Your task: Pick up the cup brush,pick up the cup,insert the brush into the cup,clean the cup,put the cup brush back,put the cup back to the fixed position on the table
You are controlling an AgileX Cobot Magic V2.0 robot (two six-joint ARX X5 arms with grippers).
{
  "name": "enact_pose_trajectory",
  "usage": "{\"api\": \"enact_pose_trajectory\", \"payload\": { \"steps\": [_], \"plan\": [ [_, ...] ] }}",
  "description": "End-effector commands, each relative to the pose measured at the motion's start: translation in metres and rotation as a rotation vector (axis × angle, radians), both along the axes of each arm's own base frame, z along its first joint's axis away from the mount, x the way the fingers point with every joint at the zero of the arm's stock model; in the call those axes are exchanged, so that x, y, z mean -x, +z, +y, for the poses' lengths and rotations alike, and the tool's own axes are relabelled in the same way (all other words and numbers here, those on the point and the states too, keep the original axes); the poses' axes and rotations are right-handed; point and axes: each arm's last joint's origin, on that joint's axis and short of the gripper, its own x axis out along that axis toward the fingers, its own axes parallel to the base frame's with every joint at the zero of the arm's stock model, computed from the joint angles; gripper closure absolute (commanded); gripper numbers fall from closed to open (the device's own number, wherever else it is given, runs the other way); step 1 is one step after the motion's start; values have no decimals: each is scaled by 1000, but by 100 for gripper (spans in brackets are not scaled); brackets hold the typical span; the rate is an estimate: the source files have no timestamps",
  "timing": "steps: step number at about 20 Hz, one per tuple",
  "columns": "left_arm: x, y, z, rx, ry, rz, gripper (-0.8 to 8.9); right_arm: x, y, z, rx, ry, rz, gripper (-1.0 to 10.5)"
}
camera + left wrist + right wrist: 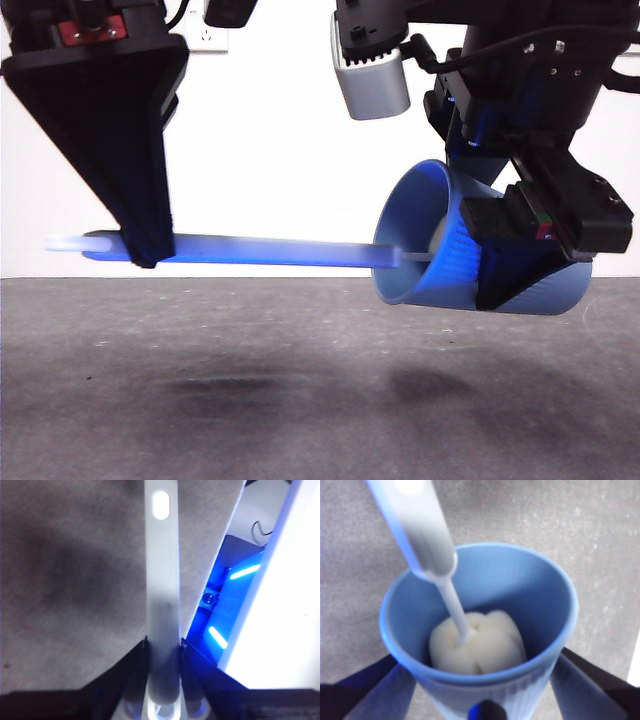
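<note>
Mid-clean above the table (300,400): left gripper (162,652) clamped on cup brush (270,250), right gripper (482,700) gripping tilted cup (440,240), sponge at the bottom; next, probably withdrawing straight along the cup's axis.

- I see the cup (455,245) held on its side above the table (300,400), toward its right.
- The cup brush (260,250) lies level, its head inside the cup, handle reaching left.
</note>
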Motion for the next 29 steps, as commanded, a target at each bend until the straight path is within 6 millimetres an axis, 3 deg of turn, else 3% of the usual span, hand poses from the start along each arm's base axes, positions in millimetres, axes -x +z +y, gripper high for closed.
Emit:
{"api": "enact_pose_trajectory", "payload": {
  "steps": [1,14,18,24,29],
  "plan": [
    [1,1,6,-64,45,-22,822,-3,-1,-4,33,-30,-6,960],
    [8,15,25,-80,66,-28,822,-18,-1,-14,17,-134,-25,959],
    [8,15,18,3,32,1,822,-15,0,-11,3,-115,-32,959],
    [4,1,-10,58,-4,2,822,4,1,6,-48,2,-10,960],
    [2,1,-11,69,36,-5,822,7,0,7,-31,10,-12,960]
  ]
}}
